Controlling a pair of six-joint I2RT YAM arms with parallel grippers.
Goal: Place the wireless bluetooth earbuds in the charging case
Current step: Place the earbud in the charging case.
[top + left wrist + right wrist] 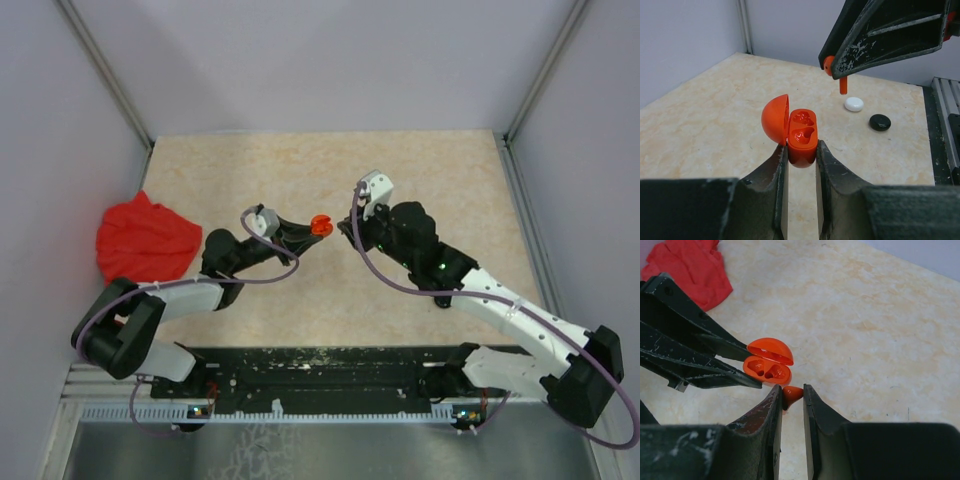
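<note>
Top view: misalignment is our risk, since the charging case (320, 226) is held only by the left gripper (311, 229); a push from the right gripper (343, 226) could twist it loose. Both arms reach inward. Left wrist view: we see left fingers (832, 170) pinch the case base, lid (774, 117) open; the orange earbud (842, 85) hangs above and right. Right wrist view: right fingers (815, 410) clamp the earbud narrowly, just beside the wells (767, 369); a skewed stem would jam

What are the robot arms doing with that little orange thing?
The left gripper holds an open orange charging case that looks empty inside. The right gripper pinches an orange earbud just beside it, not in yet. A white disc, a black disc and a red cloth lie on the table.
</note>
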